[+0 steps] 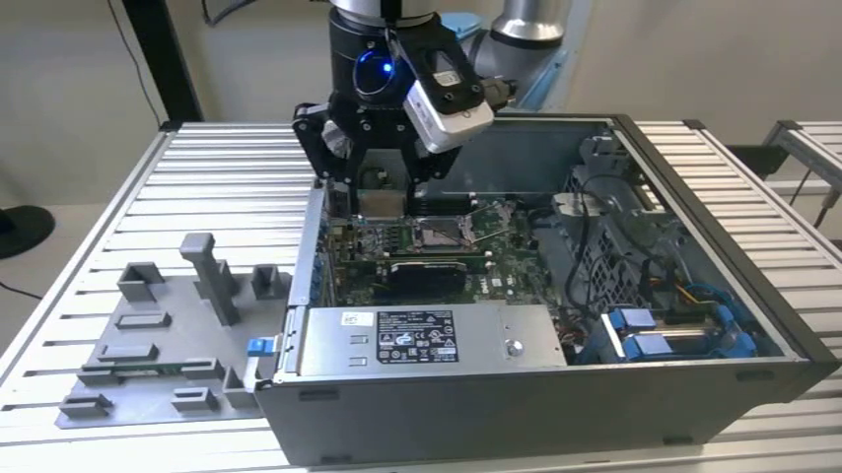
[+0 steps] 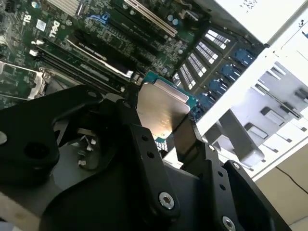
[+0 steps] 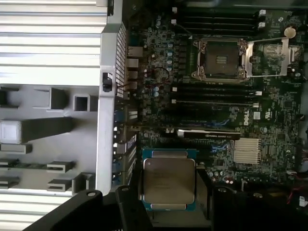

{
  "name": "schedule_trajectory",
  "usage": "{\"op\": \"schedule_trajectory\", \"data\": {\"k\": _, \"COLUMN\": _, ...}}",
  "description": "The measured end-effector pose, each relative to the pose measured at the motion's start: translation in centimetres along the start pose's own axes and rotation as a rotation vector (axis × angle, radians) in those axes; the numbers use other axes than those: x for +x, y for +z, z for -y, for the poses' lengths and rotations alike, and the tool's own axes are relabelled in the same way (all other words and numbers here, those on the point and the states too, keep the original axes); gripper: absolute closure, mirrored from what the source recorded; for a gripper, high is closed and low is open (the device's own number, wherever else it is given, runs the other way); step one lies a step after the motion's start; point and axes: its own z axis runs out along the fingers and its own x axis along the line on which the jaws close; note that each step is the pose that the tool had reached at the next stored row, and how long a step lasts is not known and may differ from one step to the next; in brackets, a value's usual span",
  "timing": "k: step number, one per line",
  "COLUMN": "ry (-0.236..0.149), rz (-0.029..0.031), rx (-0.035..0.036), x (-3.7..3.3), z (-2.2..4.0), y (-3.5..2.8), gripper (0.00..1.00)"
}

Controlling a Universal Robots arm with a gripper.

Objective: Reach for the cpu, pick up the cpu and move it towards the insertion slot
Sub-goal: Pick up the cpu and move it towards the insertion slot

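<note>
The cpu (image 1: 379, 204), a thin square chip with a silvery top and greenish edge, hangs above the motherboard inside the open computer case, just within the case's wall on the exterior view's left. My gripper (image 1: 379, 193) is shut on it, a black finger on either side. Both wrist views show the cpu (image 2: 161, 109) (image 3: 168, 179) held between the fingers (image 2: 185, 137). The insertion slot (image 1: 439, 233) (image 3: 221, 60), a silver-framed socket with a dark centre and its wire lever swung aside, lies open on the board a short way off from the held chip, toward the exterior view's right.
A grey fixture plate (image 1: 158, 345) with upright blocks lies on the slatted table to the exterior view's left of the case. A silver power supply box (image 1: 421, 340) spans the case's front. Cables and blue drive parts (image 1: 658, 330) crowd the exterior view's right side of the case.
</note>
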Motion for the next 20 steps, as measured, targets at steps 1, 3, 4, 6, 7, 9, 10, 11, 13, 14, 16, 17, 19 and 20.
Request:
{"op": "schedule_trajectory", "data": {"k": 1, "ry": 0.0, "rz": 0.0001, "rx": -0.0001, "x": -0.46, "z": 0.0, "y": -0.01, "gripper": 1.0}}
{"op": "schedule_trajectory", "data": {"k": 3, "ry": 0.0, "rz": 0.0, "rx": -0.0001, "x": -1.35, "z": 0.01, "y": -0.04, "gripper": 1.0}}
{"op": "schedule_trajectory", "data": {"k": 4, "ry": 0.0, "rz": 0.0, "rx": 0.0, "x": -1.79, "z": 0.02, "y": -0.05, "gripper": 1.0}}
{"op": "schedule_trajectory", "data": {"k": 6, "ry": 0.0, "rz": 0.0001, "rx": -0.0001, "x": -2.7, "z": 0.03, "y": -0.08, "gripper": 1.0}}
{"op": "schedule_trajectory", "data": {"k": 7, "ry": 0.0, "rz": 0.0001, "rx": -0.0001, "x": -3.15, "z": 0.03, "y": -0.09, "gripper": 1.0}}
{"op": "schedule_trajectory", "data": {"k": 9, "ry": 0.0, "rz": 0.0001, "rx": 0.0, "x": -4.06, "z": 0.04, "y": -0.12, "gripper": 1.0}}
{"op": "schedule_trajectory", "data": {"k": 10, "ry": 0.0, "rz": 0.0, "rx": 0.0, "x": -4.53, "z": 0.05, "y": -0.14, "gripper": 1.0}}
{"op": "schedule_trajectory", "data": {"k": 11, "ry": 0.0, "rz": 0.0, "rx": 0.0, "x": -4.97, "z": 0.05, "y": -0.16, "gripper": 1.0}}
{"op": "schedule_trajectory", "data": {"k": 13, "ry": 0.0, "rz": 0.0, "rx": 0.0, "x": -5.89, "z": 0.06, "y": -0.18, "gripper": 1.0}}
{"op": "schedule_trajectory", "data": {"k": 14, "ry": 0.0, "rz": 0.0001, "rx": -0.0001, "x": -6.36, "z": 0.07, "y": -0.2, "gripper": 1.0}}
{"op": "schedule_trajectory", "data": {"k": 16, "ry": 0.0, "rz": 0.0, "rx": 0.0, "x": -7.23, "z": 0.08, "y": -0.23, "gripper": 1.0}}
{"op": "schedule_trajectory", "data": {"k": 17, "ry": 0.0, "rz": 0.0, "rx": 0.0, "x": -7.72, "z": 0.08, "y": -0.24, "gripper": 1.0}}
{"op": "schedule_trajectory", "data": {"k": 19, "ry": 0.0, "rz": 0.0, "rx": 0.0, "x": -8.6, "z": 0.1, "y": -0.27, "gripper": 1.0}}
{"op": "schedule_trajectory", "data": {"k": 20, "ry": 0.0, "rz": 0.0, "rx": 0.0, "x": -9.02, "z": 0.1, "y": -0.28, "gripper": 1.0}}
